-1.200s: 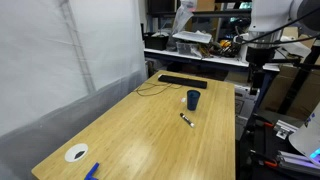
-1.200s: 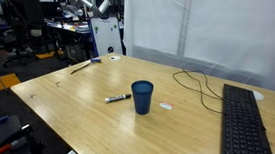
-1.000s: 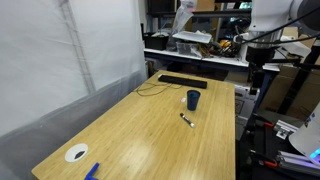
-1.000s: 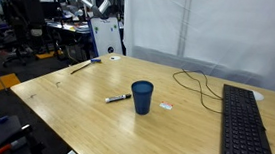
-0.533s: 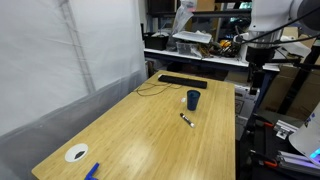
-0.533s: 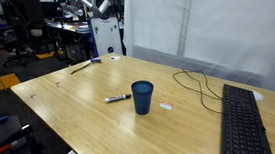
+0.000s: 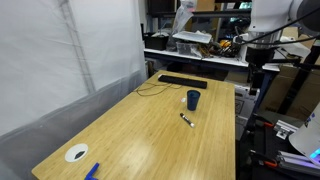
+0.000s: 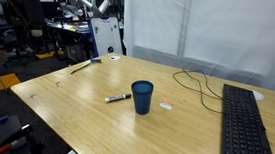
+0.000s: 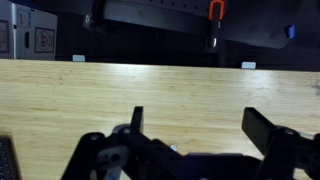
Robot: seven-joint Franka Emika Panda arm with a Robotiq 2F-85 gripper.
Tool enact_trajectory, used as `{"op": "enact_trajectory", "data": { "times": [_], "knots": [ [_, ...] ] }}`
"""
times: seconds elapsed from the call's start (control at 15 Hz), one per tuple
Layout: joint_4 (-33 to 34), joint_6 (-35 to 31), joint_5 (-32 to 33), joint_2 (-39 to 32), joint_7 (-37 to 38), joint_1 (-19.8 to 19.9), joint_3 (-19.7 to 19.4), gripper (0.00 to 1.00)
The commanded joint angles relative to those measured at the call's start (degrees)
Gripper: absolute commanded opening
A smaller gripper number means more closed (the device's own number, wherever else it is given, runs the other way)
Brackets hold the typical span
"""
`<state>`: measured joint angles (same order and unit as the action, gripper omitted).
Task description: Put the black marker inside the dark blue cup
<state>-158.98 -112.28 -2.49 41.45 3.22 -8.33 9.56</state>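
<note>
Progress: nothing done yet, as I judge it; the thin black marker with a whitish end (image 8: pixel 117 98) lies flat on the table, outside the cup
Marker place: near the small dark navy cylindrical cup (image 8: pixel 142 96), at its 9 o'clock in an exterior view and not touching it
Cup: upright and mouth open; whether anything is inside cannot be told
Gripper: the black Robotiq gripper (image 9: pixel 200 128) shows in the wrist view with fingers spread and mostly bare wood between them; it holds nothing, and the marker's whitish end and part of the cup show behind it in that view
Arm: the white robot arm (image 7: pixel 268 18) stands at 2 o'clock of an exterior view, well apart from both things
Left to do: reach the marker, pinch it, lift it, carry it over the cup mouth and release
Surface: a pale bamboo-grain wooden table (image 7: pixel 140 130), smooth with a slight sheen; a long black keyboard (image 8: pixel 246 127) and a thin dark cable (image 8: pixel 192 84) lie at 3 and 1 o'clock of the cup; a flat bright blue object (image 7: pixel 92 171) sits at the 7 o'clock edge
Room: a white curtain (image 8: pixel 202 32) along one table side; cluttered lab benches and equipment beyond
</note>
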Motion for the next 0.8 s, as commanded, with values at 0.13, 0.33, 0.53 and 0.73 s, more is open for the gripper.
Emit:
{"op": "enact_trajectory", "data": {
  "times": [0.13,0.33,0.53,0.73],
  "knots": [
    [1.87,-3.11,0.29,-5.29,-0.78,-1.57,0.31,1.0],
    [3.18,-3.88,0.38,-8.07,-0.31,-2.16,0.57,1.0],
    [4.78,-6.63,-1.2,-10.58,2.05,-1.63,0.06,1.0],
    [6.54,-9.53,-3.09,-13.39,5.8,-0.8,-0.52,1.0]
  ]
}}
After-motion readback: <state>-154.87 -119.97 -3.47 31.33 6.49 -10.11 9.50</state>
